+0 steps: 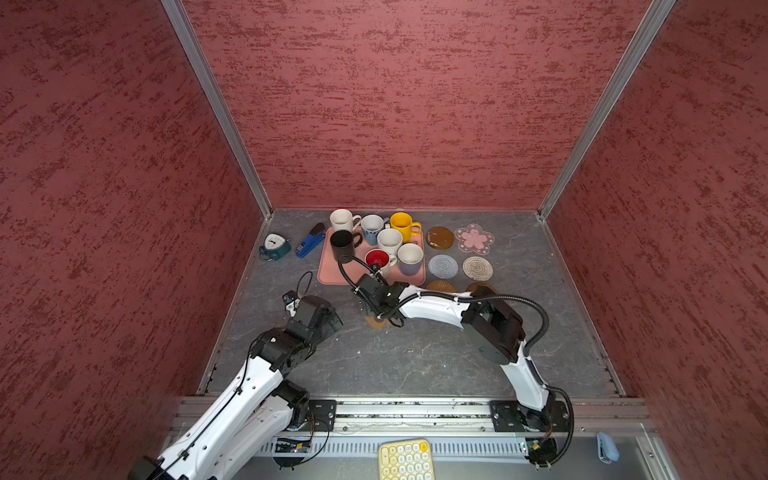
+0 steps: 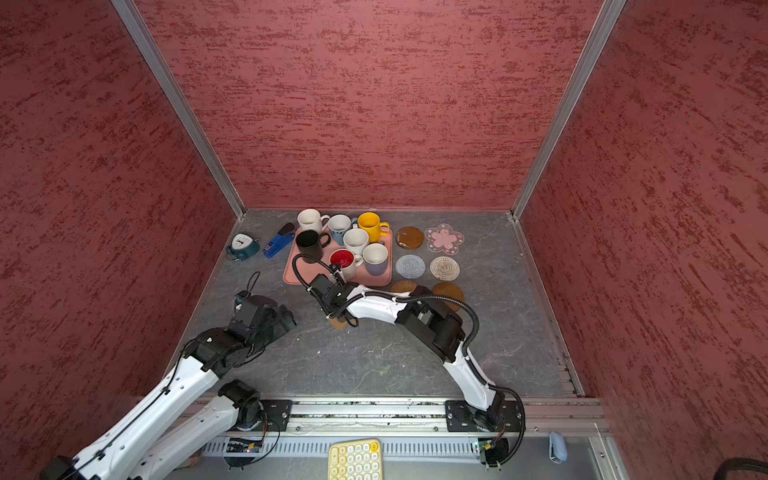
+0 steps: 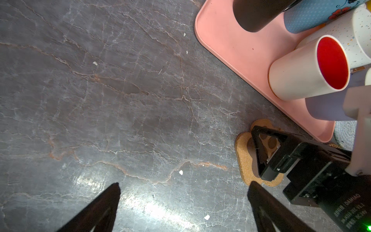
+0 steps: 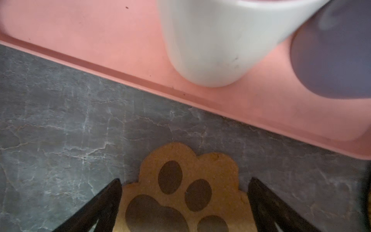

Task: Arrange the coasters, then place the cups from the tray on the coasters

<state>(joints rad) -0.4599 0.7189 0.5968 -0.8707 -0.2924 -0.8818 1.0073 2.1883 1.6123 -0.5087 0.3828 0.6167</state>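
The right claw is released, its jaws wide apart. The paw-print coaster lies flat on the tabletop between them; I cannot tell if they touch it. Just beyond this claw is the pink tray, and all seven cups stand on it. To the side of this claw, past its arm, six coasters lie in pairs. The left claw is released too, above bare tabletop, holding nothing. I judge that the arranging has barely begun; no cup is placed on a coaster yet.
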